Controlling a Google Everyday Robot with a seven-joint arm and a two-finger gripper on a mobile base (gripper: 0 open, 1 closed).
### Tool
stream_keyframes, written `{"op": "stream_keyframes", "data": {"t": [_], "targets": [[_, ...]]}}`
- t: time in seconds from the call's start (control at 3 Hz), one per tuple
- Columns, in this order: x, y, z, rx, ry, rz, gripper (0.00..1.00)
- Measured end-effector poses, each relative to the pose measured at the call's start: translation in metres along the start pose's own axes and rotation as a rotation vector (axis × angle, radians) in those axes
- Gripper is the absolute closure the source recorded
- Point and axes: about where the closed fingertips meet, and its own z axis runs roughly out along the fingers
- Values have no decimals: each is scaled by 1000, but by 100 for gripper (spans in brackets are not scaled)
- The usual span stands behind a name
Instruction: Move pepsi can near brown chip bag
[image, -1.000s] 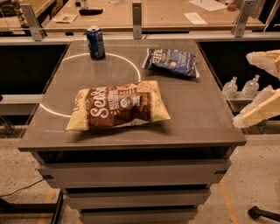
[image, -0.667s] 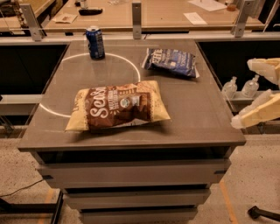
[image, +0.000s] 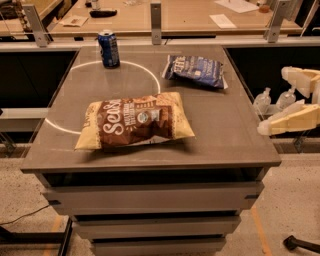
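Gripper (image: 272, 101) hangs off the right edge of the table (image: 227, 132), outside the top, fingers spread apart and holding nothing.

Pepsi can (image: 108, 48) stands upright far to the gripper's left and further back, at the table's far-left corner, well apart from the gripper. It sits on the white circle line (image: 150, 75), close to the back edge. Judgement: the corner spot leaves little room behind it, so a grasp from the front or from above looks easiest.

Brown chip bag (image: 135, 120) lies flat to the gripper's left, nearer the front edge, well apart from the can. The task is not yet done.

Dark blue chip bag (image: 195, 70) lies up-left of the gripper, roughly between gripper and can. Judgement: a straight low reach would cross it, so the arm likely needs to pass above or in front of it.

Open room: there is a bare strip between the can and the brown bag's back side, and bare top right of the brown bag on the gripper's side. Either works as a drop spot. The front edge is close to the brown bag, so placing there is risky.

Plastic bottles (image: 263, 100) stand just behind the gripper, off the table.
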Motion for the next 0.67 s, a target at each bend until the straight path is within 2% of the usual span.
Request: {"op": "stream_keyframes", "data": {"t": [0.33, 0.67], "targets": [[0, 0, 0, 0, 0, 0, 0], [0, -11, 26, -6, -4, 32, 0]]}}
